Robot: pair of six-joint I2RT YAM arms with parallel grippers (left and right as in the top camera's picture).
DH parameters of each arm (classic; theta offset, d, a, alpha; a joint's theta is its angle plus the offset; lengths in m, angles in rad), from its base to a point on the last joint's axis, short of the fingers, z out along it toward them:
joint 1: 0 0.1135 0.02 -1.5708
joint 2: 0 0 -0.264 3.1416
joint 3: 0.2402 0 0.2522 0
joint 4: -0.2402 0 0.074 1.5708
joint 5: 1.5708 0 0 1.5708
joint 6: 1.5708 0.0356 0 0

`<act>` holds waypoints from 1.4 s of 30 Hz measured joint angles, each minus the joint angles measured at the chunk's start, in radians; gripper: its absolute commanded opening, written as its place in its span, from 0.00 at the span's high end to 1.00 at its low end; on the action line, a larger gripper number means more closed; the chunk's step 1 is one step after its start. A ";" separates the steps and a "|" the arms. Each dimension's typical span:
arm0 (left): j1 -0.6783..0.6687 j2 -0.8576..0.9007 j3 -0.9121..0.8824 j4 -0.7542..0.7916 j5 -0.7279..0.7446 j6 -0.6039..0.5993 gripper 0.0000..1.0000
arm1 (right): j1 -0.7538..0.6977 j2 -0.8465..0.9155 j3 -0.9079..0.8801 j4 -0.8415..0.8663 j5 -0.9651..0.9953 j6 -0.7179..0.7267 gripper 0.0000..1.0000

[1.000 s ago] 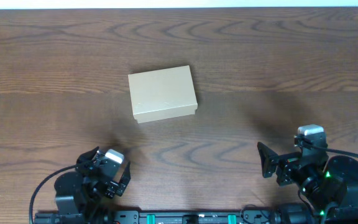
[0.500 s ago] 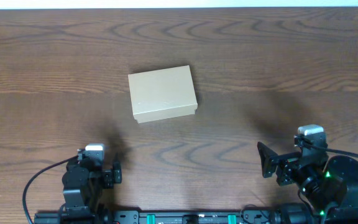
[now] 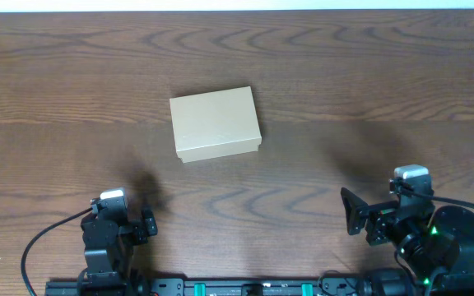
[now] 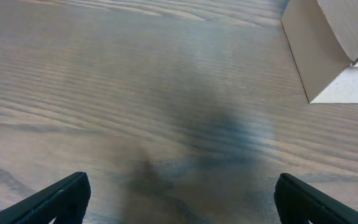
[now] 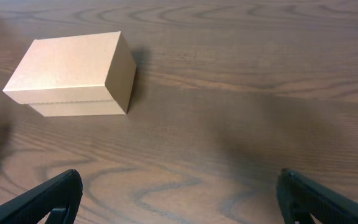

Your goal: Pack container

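Observation:
The container (image 3: 216, 123) is a plain tan cardboard box, lid closed, lying flat left of the table's middle. It shows in the left wrist view (image 4: 331, 46) at the top right and in the right wrist view (image 5: 73, 73) at the upper left. My left gripper (image 3: 126, 224) is at the front left, open and empty, well in front of the box; its fingertips (image 4: 179, 196) stand wide apart over bare wood. My right gripper (image 3: 360, 218) is at the front right, open and empty, its fingertips (image 5: 179, 196) also wide apart.
The brown wooden table (image 3: 344, 82) carries only the box. The arm bases and cables sit along the front edge. A pale strip runs along the table's far edge.
My left arm has turned and shifted left at the front edge, so its wrist now points straight up the table. The right arm and the box have not moved.

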 measured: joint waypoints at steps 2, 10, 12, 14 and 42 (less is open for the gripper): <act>0.000 0.000 0.000 0.000 0.000 0.000 0.05 | 0.000 0.000 0.000 0.000 0.000 0.000 0.01; 0.000 0.000 0.000 0.000 0.000 0.000 0.05 | 0.000 -0.016 -0.026 -0.020 0.049 -0.006 0.01; 0.000 0.000 0.000 0.000 0.000 0.000 0.05 | 0.000 -0.073 -0.107 0.013 0.085 -0.021 0.01; 0.000 -0.001 0.000 0.000 -0.003 0.000 0.05 | 0.000 -0.142 -0.204 0.048 0.103 -0.044 0.01; 0.000 -0.001 0.000 0.000 -0.008 0.000 0.05 | -0.062 -0.383 -0.595 0.192 0.154 -0.074 0.01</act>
